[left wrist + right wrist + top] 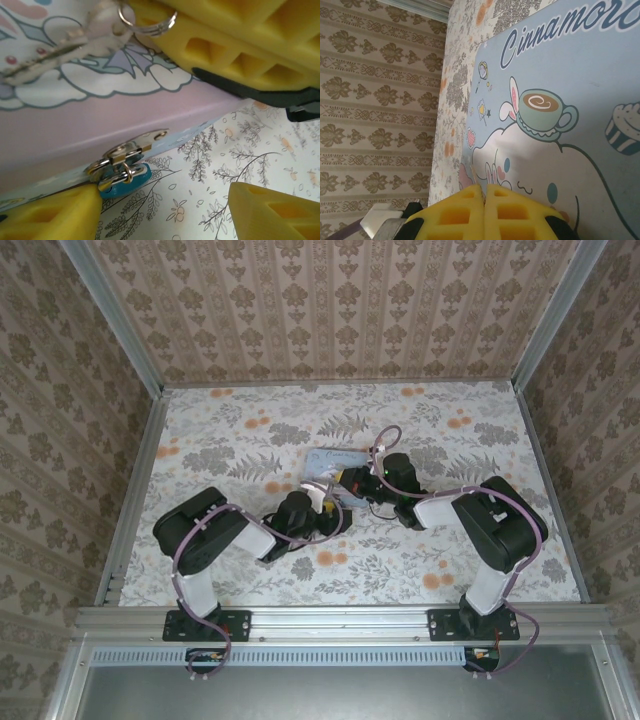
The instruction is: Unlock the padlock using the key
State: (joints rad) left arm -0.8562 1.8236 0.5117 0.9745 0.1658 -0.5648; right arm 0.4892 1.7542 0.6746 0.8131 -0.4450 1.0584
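The left gripper [165, 200] is held released, its yellow fingers spread low over the table [250, 145], one finger just beside the padlock [122, 181]. The padlock is hung on the hasp at the front wall of the tin [100, 125]. The key [55, 47] is held up by the right gripper. The right gripper [484, 189] is clenched above the lid. Both arms are folded low toward the tin.

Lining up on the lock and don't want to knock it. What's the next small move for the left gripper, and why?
Probably shift the left gripper sideways to centre the padlock before closing. Its fingers stand open, but the padlock, hanging from the hasp, sits close by one finger and far from the other. The key is held by the right gripper above the tin lid.
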